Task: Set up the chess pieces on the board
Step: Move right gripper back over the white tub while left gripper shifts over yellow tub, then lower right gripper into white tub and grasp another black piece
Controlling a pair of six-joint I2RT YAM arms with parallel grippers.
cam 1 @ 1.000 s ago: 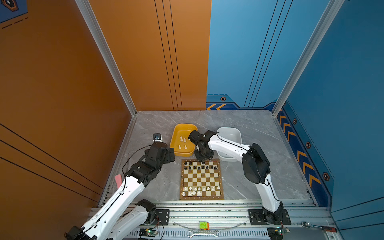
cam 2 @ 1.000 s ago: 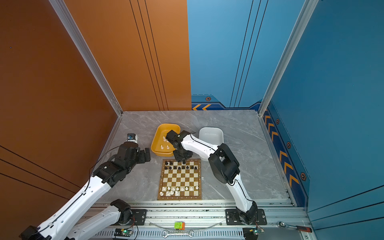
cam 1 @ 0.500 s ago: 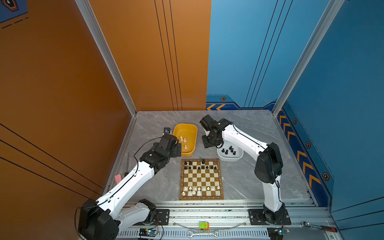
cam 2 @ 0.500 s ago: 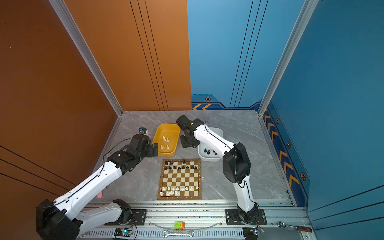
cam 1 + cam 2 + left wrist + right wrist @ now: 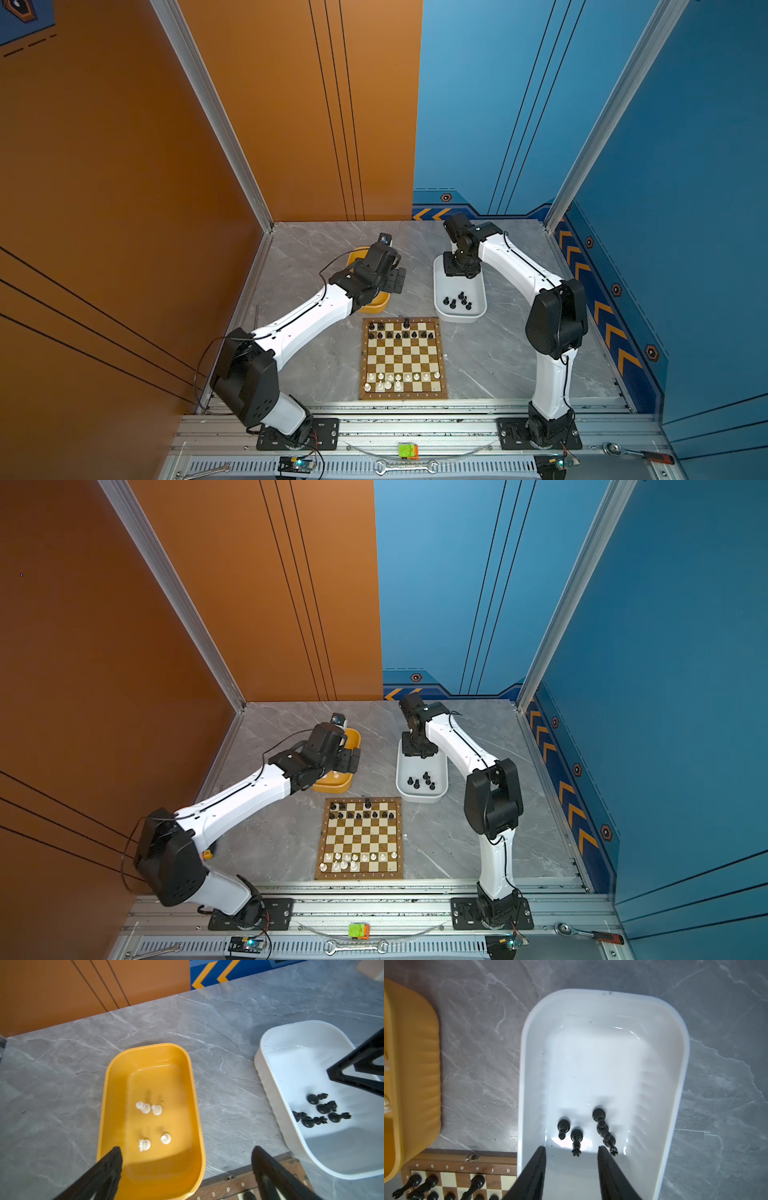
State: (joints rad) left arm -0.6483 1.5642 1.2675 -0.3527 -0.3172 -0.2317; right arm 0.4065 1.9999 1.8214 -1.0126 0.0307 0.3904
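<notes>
Brown-cream checked board point(image 5: 403, 357); black pieces point(image 5: 563, 1126), cream pieces point(image 5: 165, 1138); yellow tub point(image 5: 158, 1080), white tub point(image 5: 295, 1068); grey-marbled table point(image 5: 218, 1022).

Both top views are bright, evenly lit from overhead and sharp, with wide-angle stretch toward the frame edges. My arms drop only faint shadows on the grey marbled tabletop point(image 5: 490, 357). In my right wrist view the glossy white plastic tub point(image 5: 675, 1028) glints with glare, its ribbed walls are smeared by blur, and my right end effector point(image 5: 571, 1148) looks dark and soft-edged.
</notes>
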